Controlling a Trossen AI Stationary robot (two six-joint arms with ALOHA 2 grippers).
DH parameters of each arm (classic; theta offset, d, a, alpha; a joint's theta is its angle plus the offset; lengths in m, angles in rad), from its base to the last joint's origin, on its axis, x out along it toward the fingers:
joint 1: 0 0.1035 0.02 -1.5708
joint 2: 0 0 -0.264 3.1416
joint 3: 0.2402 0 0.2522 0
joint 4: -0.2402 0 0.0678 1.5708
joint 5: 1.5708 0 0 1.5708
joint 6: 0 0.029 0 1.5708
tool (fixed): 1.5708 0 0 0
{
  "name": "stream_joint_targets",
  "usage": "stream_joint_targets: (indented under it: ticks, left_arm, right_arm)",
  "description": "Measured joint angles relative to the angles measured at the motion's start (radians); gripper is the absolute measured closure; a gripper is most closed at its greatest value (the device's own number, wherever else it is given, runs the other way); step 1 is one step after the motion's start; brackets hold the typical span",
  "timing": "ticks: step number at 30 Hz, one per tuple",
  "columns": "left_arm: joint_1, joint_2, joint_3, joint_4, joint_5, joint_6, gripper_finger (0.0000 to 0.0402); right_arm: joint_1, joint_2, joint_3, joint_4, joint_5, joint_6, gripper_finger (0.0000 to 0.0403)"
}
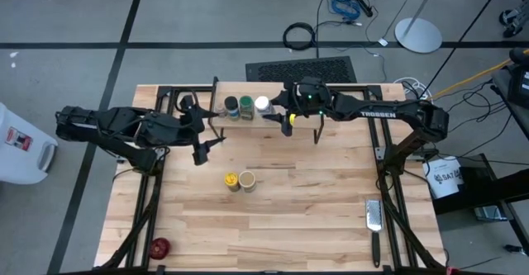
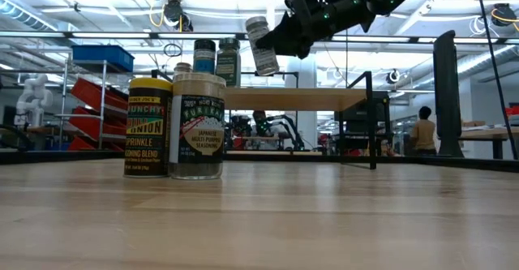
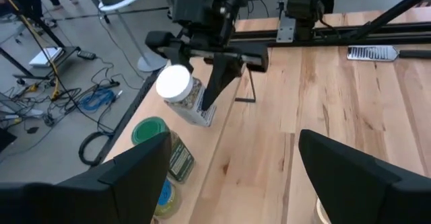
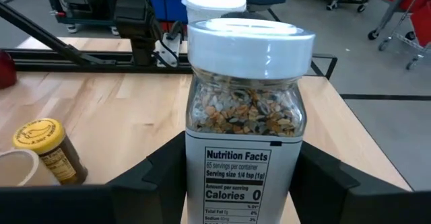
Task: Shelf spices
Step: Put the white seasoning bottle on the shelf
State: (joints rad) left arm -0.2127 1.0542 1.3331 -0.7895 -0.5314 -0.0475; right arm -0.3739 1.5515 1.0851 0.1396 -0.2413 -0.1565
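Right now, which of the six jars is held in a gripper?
The white-capped jar: the right gripper holds it tilted over the shelf. Three jars stand on the shelf, two on the table.

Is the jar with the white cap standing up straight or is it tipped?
Tipped. In the low view the white-capped jar leans while the right hand holds it in the air above the shelf.

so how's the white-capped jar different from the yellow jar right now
The white-capped jar is held tilted in the air over the shelf by the right hand; the yellow jar stands upright on the table, untouched. The first has a white cap, the second a yellow lid. Both are small spice jars.
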Motion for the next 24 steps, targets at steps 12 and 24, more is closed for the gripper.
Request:
stream_joint_targets:
  ticks: [12, 24]
  left_arm:
    - [0.0, 0.002, 0.0, 0.006, 0.004, 0.002, 0.0066]
    - [0.0, 0.006, 0.0, 0.003, 0.004, 0.002, 0.0066]
  right_arm:
    - [-0.037, 0.06, -0.002, 0.024, -0.003, -0.021, 0.0204]
    - [-0.067, 0.063, -0.002, -0.001, -0.04, -0.012, 0.0204]
